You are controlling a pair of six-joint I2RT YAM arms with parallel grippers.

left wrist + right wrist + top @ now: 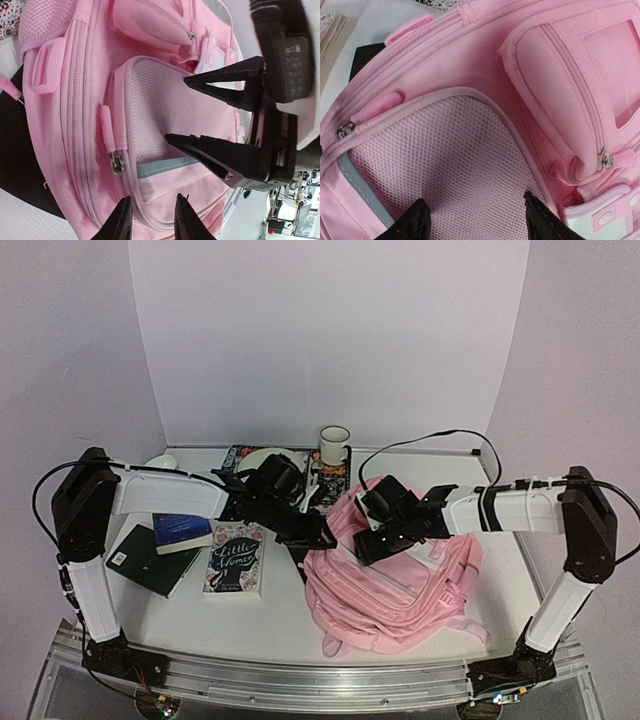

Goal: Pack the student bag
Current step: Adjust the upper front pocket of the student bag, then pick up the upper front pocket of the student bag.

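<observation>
The student bag [410,585], a pink backpack, lies flat right of the table's middle. Both grippers hang over its upper left part. My left gripper [322,536] [152,219] stands partly open, its tips a narrow gap apart over the front pocket's piped edge, just below a metal zip pull [117,163]. Whether the tips touch the fabric cannot be told. My right gripper [374,545] [476,221] is open wide above the pink mesh pocket [455,160], with nothing between its fingers. The left wrist view also shows the right gripper [176,108].
Left of the bag lie a "Little Women" book [237,558], a blue book [182,531] and a dark green book [145,562]. A white mug [334,445] and a patterned book [262,457] sit at the back. A flat, stiff black object [20,150] lies under the bag's edge.
</observation>
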